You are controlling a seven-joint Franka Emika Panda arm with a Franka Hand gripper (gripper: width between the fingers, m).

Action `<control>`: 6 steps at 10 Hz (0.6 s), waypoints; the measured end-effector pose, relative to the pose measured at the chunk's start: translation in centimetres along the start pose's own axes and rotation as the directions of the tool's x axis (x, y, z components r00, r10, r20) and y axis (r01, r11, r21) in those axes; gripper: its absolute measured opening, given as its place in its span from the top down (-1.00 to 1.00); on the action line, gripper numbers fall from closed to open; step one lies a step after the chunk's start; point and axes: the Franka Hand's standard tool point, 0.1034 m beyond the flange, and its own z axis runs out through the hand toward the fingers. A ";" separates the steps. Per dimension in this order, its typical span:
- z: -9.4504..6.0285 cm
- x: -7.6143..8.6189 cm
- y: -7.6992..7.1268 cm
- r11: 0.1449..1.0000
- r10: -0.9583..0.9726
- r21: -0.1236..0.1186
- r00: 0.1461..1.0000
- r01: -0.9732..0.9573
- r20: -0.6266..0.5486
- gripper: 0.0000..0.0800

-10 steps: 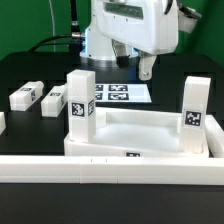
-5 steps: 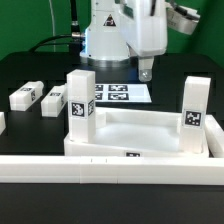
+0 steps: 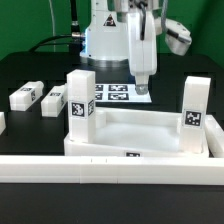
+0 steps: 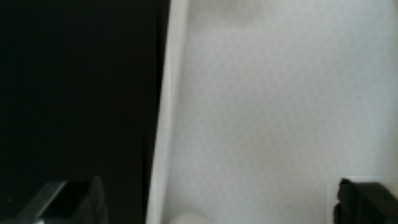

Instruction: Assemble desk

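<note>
1. I see the gripper (image 3: 143,91) hanging over the desk top's far edge, jaws wide, nothing held; the fingers (image 4: 71,201) sit at the wrist view's edges.
2. The desk top (image 3: 145,139) lies nearer the camera than the marker board, below the gripper.
3. The upright legs (image 3: 81,108) stand at its near corners.
4. The legs and the board carry black-and-white tags; I can read no writing.
</note>
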 end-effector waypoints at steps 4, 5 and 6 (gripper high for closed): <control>3.3 0.2 1.1 0.999 -0.012 -0.052 1.000 0.010 -0.023 -0.62; 3.9 0.2 1.4 0.998 -0.014 -0.063 1.000 0.012 -0.027 -0.62; 4.5 0.2 1.7 0.997 -0.017 -0.073 0.999 0.015 -0.032 -0.62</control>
